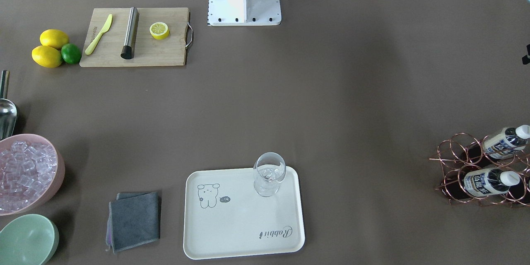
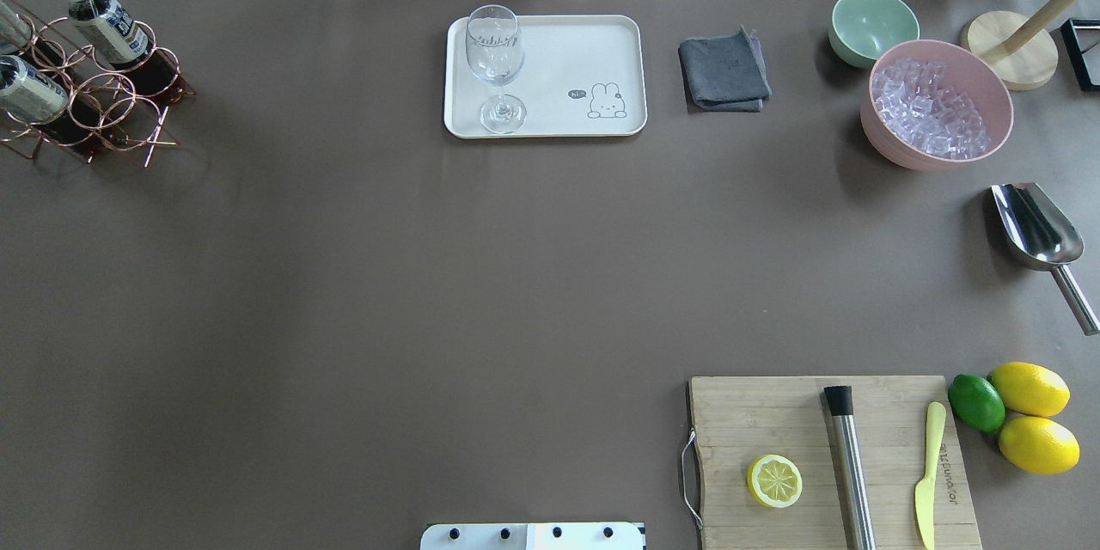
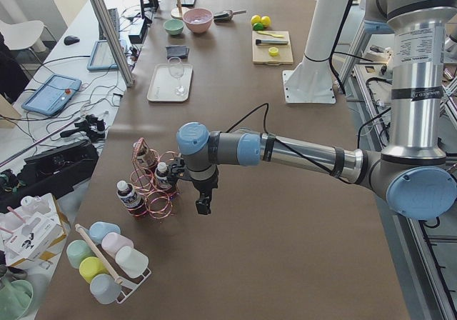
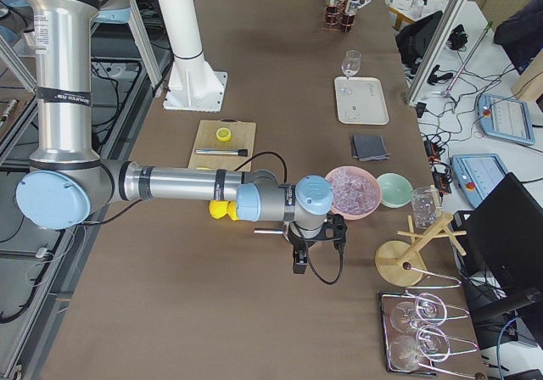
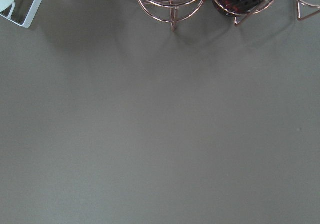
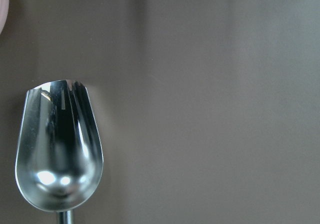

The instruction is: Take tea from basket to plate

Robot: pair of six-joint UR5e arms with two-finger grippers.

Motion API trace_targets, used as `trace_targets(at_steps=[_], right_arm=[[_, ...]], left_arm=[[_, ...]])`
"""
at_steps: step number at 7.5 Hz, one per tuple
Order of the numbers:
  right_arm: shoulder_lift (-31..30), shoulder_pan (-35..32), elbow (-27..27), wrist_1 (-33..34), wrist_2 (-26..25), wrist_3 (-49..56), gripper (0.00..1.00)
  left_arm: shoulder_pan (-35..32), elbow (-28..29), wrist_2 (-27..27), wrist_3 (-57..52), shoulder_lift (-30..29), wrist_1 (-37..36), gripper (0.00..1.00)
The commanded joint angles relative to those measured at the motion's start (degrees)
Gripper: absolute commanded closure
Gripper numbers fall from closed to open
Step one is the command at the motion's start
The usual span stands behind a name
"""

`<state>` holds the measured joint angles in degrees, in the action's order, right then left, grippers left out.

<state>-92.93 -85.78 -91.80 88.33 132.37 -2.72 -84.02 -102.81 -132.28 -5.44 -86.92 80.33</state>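
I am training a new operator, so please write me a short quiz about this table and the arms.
1. True or false: the plate holds only a glass.
2. What lies on the board with the knife and steel rod? A) a lime B) a lemon half C) ice
3. Which gripper hangs near the basket of teas?
Key: 1 true; 2 B; 3 the left gripper.
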Motion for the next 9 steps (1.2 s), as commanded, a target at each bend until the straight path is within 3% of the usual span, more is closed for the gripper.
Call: trace_targets(at_steps=[1, 4, 5, 6, 7, 8, 9], right_arm=[[-0.1, 0.0, 0.6, 0.0, -0.2, 0.0, 0.00], [-0.1, 0.0, 0.6, 0.0, -0.3, 0.0, 0.00], [-0.2, 0.0, 0.6, 0.0, -0.3, 0.0, 0.00], [-0.2, 0.0, 0.5, 0.0, -0.2, 0.0, 0.00], [-0.2, 0.0, 0.4, 0.0, -0.2, 0.0, 0.00], [-0.1, 0.0, 0.2, 0.0, -0.3, 0.0, 0.00], [-0.1, 0.0, 0.2, 0.0, -0.3, 0.0, 0.00]], left_arm=[[0.0, 0.1, 0.0, 0.1, 0.0, 0.0, 0.01], [0.2, -0.1, -0.1, 0.1, 0.0, -0.4, 0.01], [-0.2, 0.0, -2.5, 0.7, 0.0, -1.9, 0.01], [-2.3, 0.5, -9.3, 1.2, 0.0, -6.5, 0.01], [-3.5, 0.8, -10.5, 4.3, 0.0, -7.6, 0.01], [-4.1, 1.0, -10.6, 14.7, -0.2, -7.6, 0.01], [-4.0, 4.7, -10.5, 28.9, -4.0, -6.9, 0.01]])
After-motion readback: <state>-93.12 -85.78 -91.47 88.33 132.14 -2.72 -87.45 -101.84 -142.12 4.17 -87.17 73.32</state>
